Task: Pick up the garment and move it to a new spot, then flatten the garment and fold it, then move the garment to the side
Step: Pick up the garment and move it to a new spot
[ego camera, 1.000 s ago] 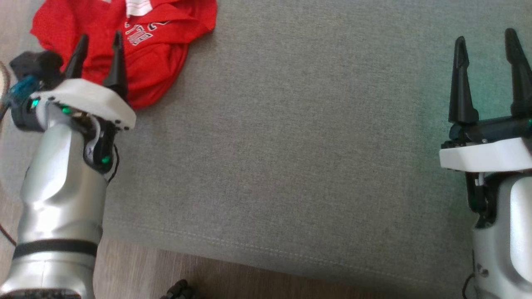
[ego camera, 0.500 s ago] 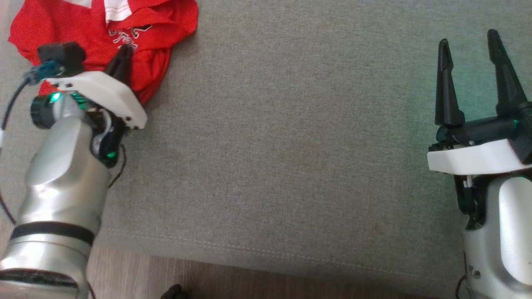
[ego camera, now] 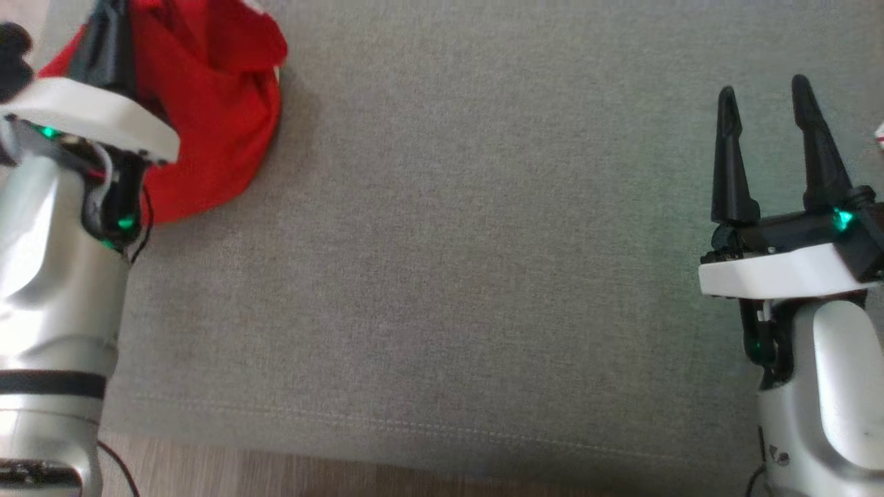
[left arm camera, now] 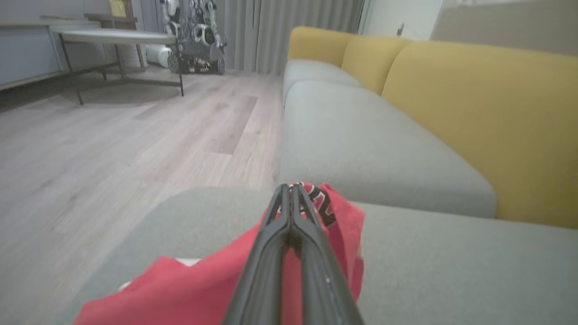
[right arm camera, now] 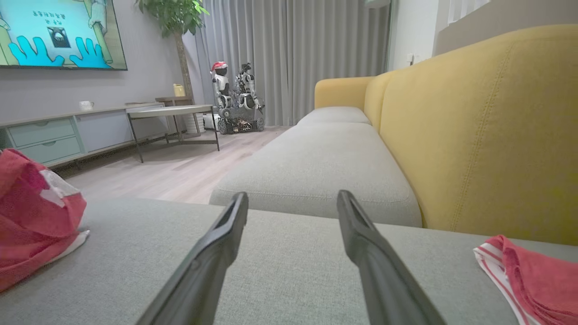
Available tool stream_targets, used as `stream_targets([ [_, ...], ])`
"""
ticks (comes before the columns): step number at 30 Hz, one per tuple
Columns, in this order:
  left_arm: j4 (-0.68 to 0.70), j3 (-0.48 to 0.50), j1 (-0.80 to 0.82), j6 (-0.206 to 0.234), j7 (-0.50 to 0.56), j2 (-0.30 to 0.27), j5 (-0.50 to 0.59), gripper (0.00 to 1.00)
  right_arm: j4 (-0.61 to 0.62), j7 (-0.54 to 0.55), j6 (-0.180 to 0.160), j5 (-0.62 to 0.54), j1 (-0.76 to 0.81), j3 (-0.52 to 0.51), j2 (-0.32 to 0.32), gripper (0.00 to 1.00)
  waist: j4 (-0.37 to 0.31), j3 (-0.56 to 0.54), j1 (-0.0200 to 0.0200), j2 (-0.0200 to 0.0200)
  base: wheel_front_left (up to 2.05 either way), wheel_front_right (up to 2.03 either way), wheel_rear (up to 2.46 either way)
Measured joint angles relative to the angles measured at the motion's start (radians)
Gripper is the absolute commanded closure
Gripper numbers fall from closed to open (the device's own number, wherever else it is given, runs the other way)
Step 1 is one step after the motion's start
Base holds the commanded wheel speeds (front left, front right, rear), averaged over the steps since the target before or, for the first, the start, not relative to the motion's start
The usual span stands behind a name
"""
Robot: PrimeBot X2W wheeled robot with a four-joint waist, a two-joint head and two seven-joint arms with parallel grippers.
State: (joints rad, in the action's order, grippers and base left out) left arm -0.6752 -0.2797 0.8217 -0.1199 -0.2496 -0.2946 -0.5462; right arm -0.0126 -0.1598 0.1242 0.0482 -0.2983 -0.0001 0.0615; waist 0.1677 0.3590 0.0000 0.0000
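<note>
Red garment (ego camera: 214, 124) is clamped in the left gripper (left arm camera: 289, 187). The right gripper (ego camera: 763, 86) is open over the grey cushion (ego camera: 449, 241).

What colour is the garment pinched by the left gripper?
The garment is red with dark lettering, clearest in the left wrist view.

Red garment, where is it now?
Head view, upper left: the red garment is bunched on the grey sofa cushion, pinched by the shut left gripper, far from the open right gripper.
</note>
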Motion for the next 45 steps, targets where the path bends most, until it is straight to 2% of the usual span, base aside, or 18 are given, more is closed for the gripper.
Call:
stream_targets([
  [7,0.213,0.039,-0.094,0.025,-0.003,-0.001,0.029,1.00,-0.035,-0.030,0.000,0.032,0.001,0.006,0.000,0.00,-0.032,-0.050,0.0000,0.0000,0.00,0.00,0.00],
  [12,0.331,0.025,-0.135,0.042,0.006,0.001,0.035,1.00,-0.039,-0.040,0.000,0.049,0.001,0.009,-0.001,0.00,-0.061,-0.059,0.0000,0.0000,0.00,0.00,0.00],
  [18,0.460,-0.009,-0.138,0.060,0.064,0.010,0.035,1.00,-0.046,-0.053,0.000,0.063,0.000,0.008,-0.001,0.00,-0.095,-0.059,0.0000,0.0000,0.00,0.00,0.00],
  [21,0.511,-0.040,-0.139,0.068,0.091,0.036,0.035,1.00,-0.048,-0.061,0.000,0.068,-0.001,0.010,-0.002,0.00,-0.115,-0.057,0.0000,0.0000,0.00,0.00,0.00],
  [25,0.556,-0.103,-0.124,0.076,0.129,0.100,0.035,1.00,-0.048,-0.070,0.000,0.081,-0.007,0.015,-0.002,0.00,-0.143,-0.050,0.0000,0.0000,0.00,0.00,0.00],
  [31,0.566,-0.196,-0.029,0.086,0.153,0.203,0.056,1.00,-0.049,-0.081,0.000,0.111,-0.043,0.023,-0.003,0.00,-0.201,-0.030,0.0000,0.0000,0.00,0.00,0.00],
  [36,0.505,-0.249,0.024,0.094,0.157,0.225,0.097,1.00,-0.049,-0.088,0.000,0.130,-0.053,0.030,-0.003,0.00,-0.249,-0.012,0.0000,0.0000,0.00,0.00,0.00],
  [45,0.191,-0.263,0.137,0.099,0.097,0.214,0.175,1.00,-0.046,-0.093,0.000,0.172,-0.069,0.076,-0.004,0.00,-0.355,0.050,0.0000,0.0000,0.00,0.00,0.00],
])
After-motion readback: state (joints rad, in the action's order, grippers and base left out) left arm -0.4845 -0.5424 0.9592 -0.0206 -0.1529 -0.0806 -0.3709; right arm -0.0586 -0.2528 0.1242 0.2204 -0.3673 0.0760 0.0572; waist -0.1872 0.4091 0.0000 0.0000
